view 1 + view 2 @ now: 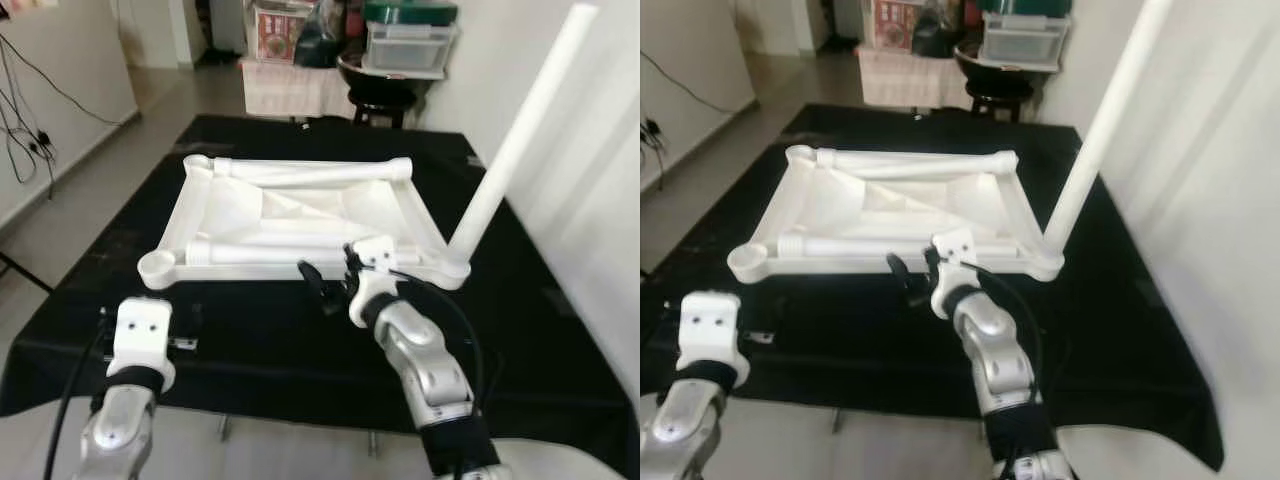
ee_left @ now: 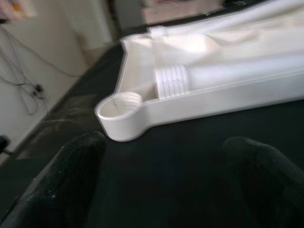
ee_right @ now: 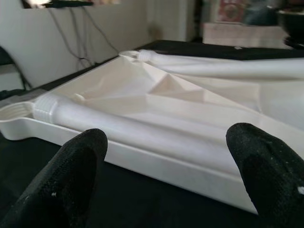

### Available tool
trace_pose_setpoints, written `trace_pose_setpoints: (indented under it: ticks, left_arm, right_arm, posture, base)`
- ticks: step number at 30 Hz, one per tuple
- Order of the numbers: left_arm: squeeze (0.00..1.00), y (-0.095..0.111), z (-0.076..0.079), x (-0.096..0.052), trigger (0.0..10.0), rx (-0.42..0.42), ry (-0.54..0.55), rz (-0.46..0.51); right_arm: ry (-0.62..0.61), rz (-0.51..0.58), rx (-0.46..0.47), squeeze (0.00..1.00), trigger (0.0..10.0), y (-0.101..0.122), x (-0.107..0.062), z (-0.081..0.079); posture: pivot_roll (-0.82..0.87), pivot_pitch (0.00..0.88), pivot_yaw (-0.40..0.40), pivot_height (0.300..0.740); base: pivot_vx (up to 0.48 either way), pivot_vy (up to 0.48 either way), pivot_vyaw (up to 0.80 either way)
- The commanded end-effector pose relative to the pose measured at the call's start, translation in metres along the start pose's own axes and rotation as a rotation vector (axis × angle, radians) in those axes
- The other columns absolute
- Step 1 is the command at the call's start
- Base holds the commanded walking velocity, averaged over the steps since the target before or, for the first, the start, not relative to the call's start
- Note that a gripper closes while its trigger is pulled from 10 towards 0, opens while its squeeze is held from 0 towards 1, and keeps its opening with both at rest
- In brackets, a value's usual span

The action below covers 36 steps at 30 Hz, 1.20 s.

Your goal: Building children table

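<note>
With one leg (image 1: 520, 130) already upright in its corner socket, the right gripper (image 1: 335, 283), fingers apart, faces a loose leg (image 1: 270, 252) inside the tabletop (image 1: 300, 205), ready to grasp it.

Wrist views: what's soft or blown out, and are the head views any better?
Left wrist view: fingers blurred, tabletop soft, its top washed out. Right wrist view: fingers blurred, loose leg fairly sharp. Left eye view: blurred overall, upright leg nearly lost against the pale wall.

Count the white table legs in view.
3: one leg stands upright in the tabletop's near right corner; one loose leg lies along the far edge, another along the near edge.
</note>
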<state>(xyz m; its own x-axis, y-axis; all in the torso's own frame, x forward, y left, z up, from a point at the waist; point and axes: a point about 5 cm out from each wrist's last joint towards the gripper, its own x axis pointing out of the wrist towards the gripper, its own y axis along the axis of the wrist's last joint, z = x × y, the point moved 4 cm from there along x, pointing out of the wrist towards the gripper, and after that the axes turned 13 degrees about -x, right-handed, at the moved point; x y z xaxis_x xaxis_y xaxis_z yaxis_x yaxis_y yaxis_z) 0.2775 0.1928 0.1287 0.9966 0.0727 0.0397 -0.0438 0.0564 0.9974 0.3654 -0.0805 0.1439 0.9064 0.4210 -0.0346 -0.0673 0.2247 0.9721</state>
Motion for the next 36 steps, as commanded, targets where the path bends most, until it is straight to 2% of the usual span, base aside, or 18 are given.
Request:
trace_pose_setpoints:
  ticks: [1,9,15,23,29,32,36]
  left_arm:
    - [0.00,-0.005,-0.007,-0.003,10.0,0.019,0.022,-0.017]
    - [0.00,-0.003,0.000,0.000,10.0,0.023,-0.001,-0.008]
    - [0.00,0.008,0.004,-0.002,10.0,0.016,-0.014,0.023]
    - [0.00,0.012,0.009,-0.007,10.0,-0.042,-0.033,0.017]
    - [0.00,0.013,0.007,-0.002,10.0,-0.113,-0.021,0.018]
    - [0.00,0.015,0.007,0.001,10.0,-0.103,-0.029,0.017]
    - [0.00,0.022,-0.005,0.005,10.0,-0.097,-0.007,0.030]
  right_arm:
    - [-0.012,-0.003,0.018,0.00,10.0,-0.003,0.000,0.001]
    - [-0.002,0.001,0.031,0.00,10.0,-0.004,0.004,-0.004]
    - [0.003,0.008,0.034,0.00,10.0,-0.005,0.008,-0.010]
    - [0.014,0.076,0.072,0.00,10.0,0.014,0.014,-0.012]
    - [0.011,0.089,0.080,0.00,10.0,0.021,0.017,-0.012]
    - [0.001,0.094,0.064,0.00,10.0,0.023,0.017,-0.012]
    - [-0.031,0.093,0.020,0.00,10.0,0.027,0.019,-0.006]
  posture:
    - [-0.09,0.000,-0.030,0.740]
    - [-0.09,0.000,-0.021,0.740]
    - [-0.08,0.000,-0.021,0.740]
    - [-0.08,0.000,-0.012,0.740]
    - [-0.11,0.000,-0.008,0.740]
    - [-0.12,0.000,-0.014,0.740]
    - [-0.11,0.000,-0.032,0.740]
  base:
    - [0.000,0.480,0.00]
    - [0.000,0.480,0.00]
    - [0.000,0.000,0.00]
    - [0.000,0.000,0.00]
    - [0.000,0.000,0.00]
    - [0.000,0.000,0.00]
    - [0.000,0.000,0.00]
